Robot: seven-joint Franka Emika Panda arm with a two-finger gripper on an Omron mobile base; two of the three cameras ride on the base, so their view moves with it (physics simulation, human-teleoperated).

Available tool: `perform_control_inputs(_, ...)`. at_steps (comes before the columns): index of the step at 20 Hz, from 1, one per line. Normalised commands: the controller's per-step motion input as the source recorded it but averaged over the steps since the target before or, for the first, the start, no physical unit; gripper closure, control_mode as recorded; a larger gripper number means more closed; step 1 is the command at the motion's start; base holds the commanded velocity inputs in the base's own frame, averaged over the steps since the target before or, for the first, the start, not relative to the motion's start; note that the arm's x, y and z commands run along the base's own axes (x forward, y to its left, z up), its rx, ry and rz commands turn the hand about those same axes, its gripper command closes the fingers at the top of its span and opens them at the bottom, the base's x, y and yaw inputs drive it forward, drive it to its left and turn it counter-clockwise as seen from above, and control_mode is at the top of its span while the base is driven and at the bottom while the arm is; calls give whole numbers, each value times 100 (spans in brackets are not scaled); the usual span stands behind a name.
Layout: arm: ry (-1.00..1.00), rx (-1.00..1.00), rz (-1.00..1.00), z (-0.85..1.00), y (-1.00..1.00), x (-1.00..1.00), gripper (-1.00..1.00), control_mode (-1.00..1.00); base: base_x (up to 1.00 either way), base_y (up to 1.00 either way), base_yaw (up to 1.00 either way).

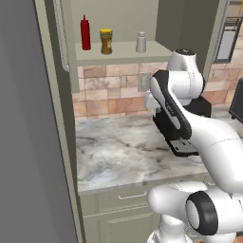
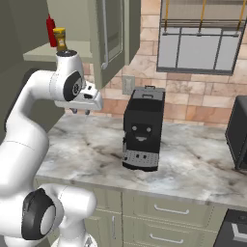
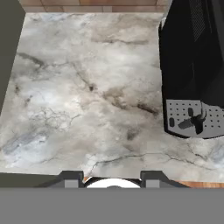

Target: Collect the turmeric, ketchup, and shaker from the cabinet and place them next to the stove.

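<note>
So the left base view gives the clean look into the open cabinet (image 1: 118,28): ketchup (image 1: 85,33), turmeric (image 1: 106,42) and shaker (image 1: 141,42) all upright in a row on the inner shelf, ketchup leftmost, shaker off to the right, none touching. From the right base view you just catch the ketchup (image 2: 50,31) and turmeric (image 2: 60,38) poking out above the arm's elbow, but you get the window with its blind (image 2: 202,36) and a dark appliance (image 2: 239,135) at the right edge instead. The hand view looks straight down at the grey marbled table (image 3: 87,96), with the black coffee machine (image 3: 194,70) on its right side and brick wall along the top. The pincer (image 3: 113,179) hangs over the table well below the shelf, jaws open, nothing in them. The coffee machine (image 2: 142,130) sits right next to the arm, drawers (image 2: 169,210) underneath the table.
</note>
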Motion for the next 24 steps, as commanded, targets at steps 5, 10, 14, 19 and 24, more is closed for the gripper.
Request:
perform_control_inputs(5, -1, 0, 0, 0, 0, -15, -100, -100, 0, 0, 0)
perform_control_inputs(10, -31, 4, 0, 17, -11, -44, -100, -100, 0, 0, 0)
perform_control_inputs(14, -41, 8, -4, 78, -2, -23, -100, -100, 0, 0, 0)
perform_control_inputs(19, -35, 3, -11, 92, 15, -4, -100, -100, 0, 0, 0)
perform_control_inputs(24, -25, 0, -6, 73, 23, 3, -100, -100, 0, 0, 0)
